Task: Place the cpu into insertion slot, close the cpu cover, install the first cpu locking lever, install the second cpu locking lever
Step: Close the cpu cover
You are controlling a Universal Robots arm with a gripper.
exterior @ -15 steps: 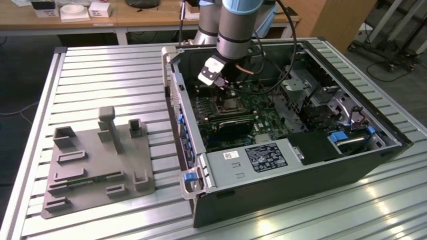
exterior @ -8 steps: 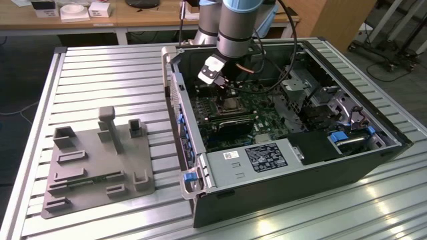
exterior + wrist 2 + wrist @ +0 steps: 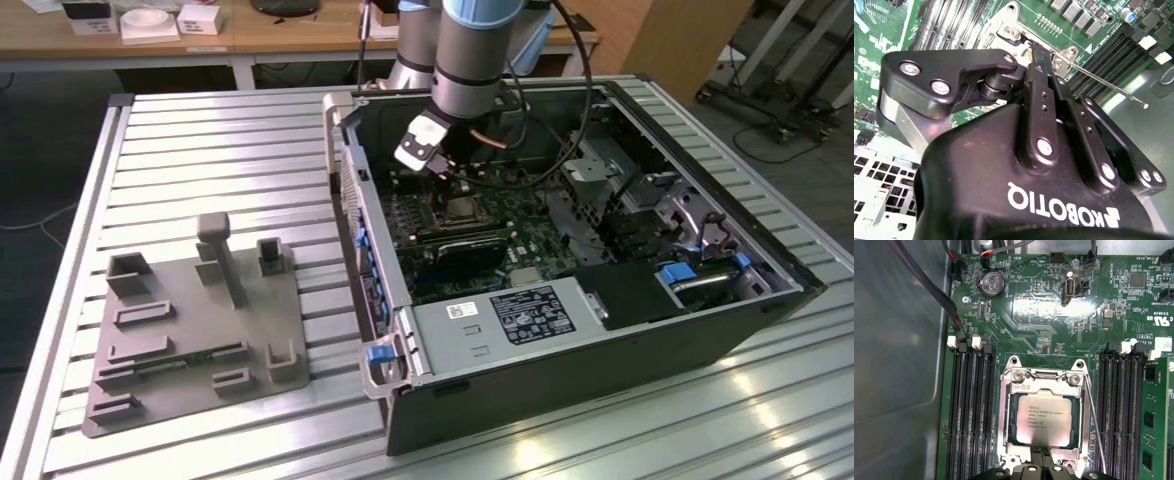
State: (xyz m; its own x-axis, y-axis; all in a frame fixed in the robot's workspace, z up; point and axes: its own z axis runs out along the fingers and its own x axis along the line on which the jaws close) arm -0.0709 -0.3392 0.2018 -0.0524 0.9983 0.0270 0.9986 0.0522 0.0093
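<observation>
The table (image 3: 214,140) carries two things: one open case (image 3: 601,370) toward the exterior view's right edge, and one grey fixture (image 3: 187,340) near the corner at the exterior view's lower left. One arm (image 3: 467,70) with one claw (image 3: 1044,456) reaches into the case. The board (image 3: 1044,340) shows one cpu (image 3: 1043,418), one cover (image 3: 1005,415) with two screws (image 3: 1017,375), one wire lever (image 3: 1095,425), one round battery (image 3: 992,283), one memory stick (image 3: 1154,415), and two banks of memory slots (image 3: 974,410), one on each side of the cover.
</observation>
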